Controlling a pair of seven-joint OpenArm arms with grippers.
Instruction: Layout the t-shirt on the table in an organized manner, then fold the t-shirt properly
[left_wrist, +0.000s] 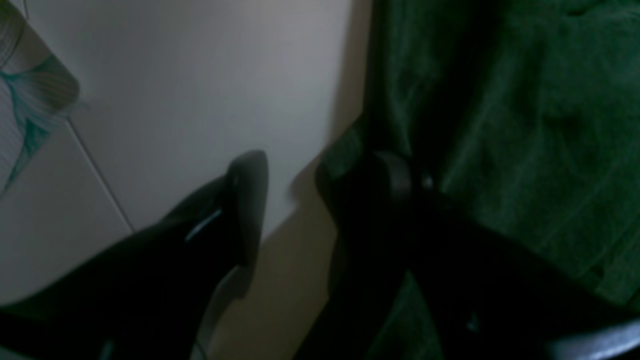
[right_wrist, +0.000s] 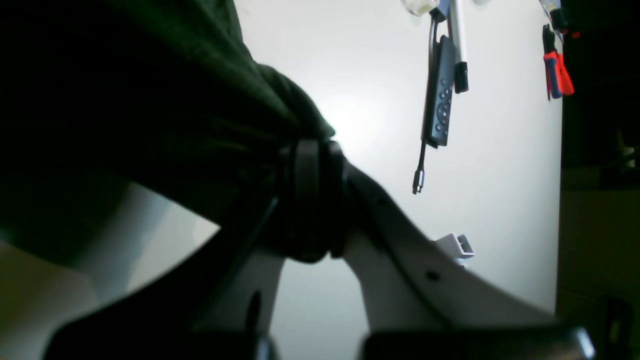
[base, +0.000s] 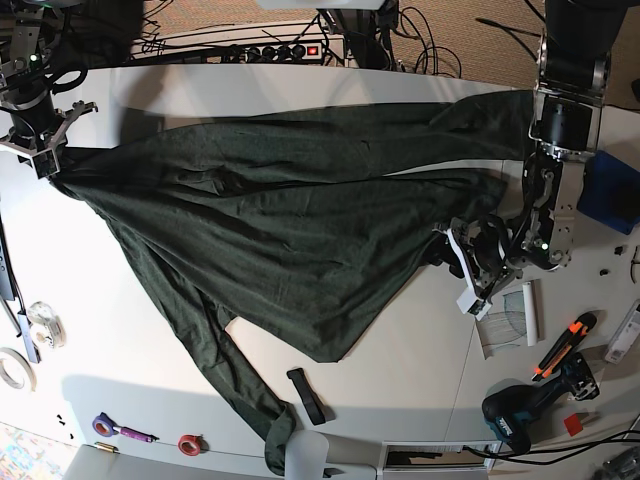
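The dark green t-shirt lies spread and wrinkled across the table, with a long part trailing to the front edge. My right gripper is at the table's far left and is shut on a corner of the shirt. In the right wrist view the bunched cloth is pinched in that gripper. My left gripper sits at the shirt's right edge. In the left wrist view this gripper stands open, bare table showing in the gap. One finger rests against the green cloth.
A drill, an orange cutter and a white tube lie at the front right. A black strap lies near the front edge, with tape rolls at the front left. A power strip runs along the back.
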